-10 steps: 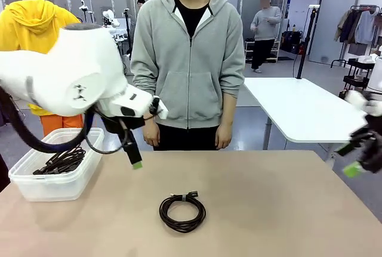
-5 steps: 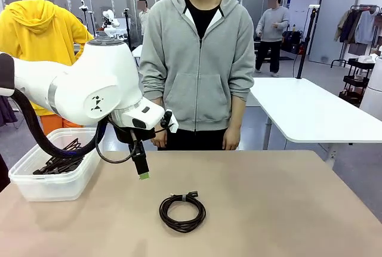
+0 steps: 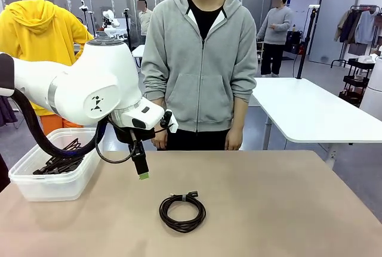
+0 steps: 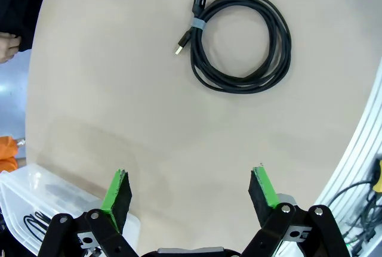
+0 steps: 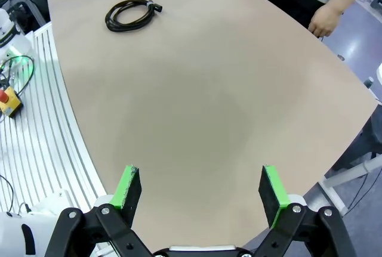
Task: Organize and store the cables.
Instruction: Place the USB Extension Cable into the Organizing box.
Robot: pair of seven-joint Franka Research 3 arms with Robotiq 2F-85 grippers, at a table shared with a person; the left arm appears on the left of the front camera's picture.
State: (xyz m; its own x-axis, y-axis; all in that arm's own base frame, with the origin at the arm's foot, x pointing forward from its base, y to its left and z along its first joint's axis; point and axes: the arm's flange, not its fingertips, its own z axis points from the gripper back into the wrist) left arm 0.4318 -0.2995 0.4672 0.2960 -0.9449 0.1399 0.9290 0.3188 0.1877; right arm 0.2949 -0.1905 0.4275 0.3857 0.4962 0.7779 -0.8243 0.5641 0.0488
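Note:
One coiled black cable point(image 3: 182, 211) lies flat on the tan table, near the front middle. My left gripper point(image 3: 142, 172) hangs open above the table, up and to the left of that coil, with nothing between its fingers. In the left wrist view the cable point(image 4: 239, 42) lies ahead of the open gripper point(image 4: 190, 190), well apart from it. More black cables point(image 3: 59, 163) rest inside the clear plastic bin point(image 3: 51, 188) at the table's left. The right wrist view has my right gripper point(image 5: 200, 188) open and high above the table, with the coiled cable point(image 5: 131, 14) far off.
A person in a grey hoodie point(image 3: 200, 66) stands at the far edge, hands point(image 3: 233, 141) hanging down. The bin's corner point(image 4: 24, 191) sits just beside my left fingers. A white table point(image 3: 304, 108) stands behind on the right. A slatted rail point(image 5: 54, 144) borders the table's near edge.
My left arm sank slightly beside the bin, then held still. The right gripper drew out of the front view at the right edge.

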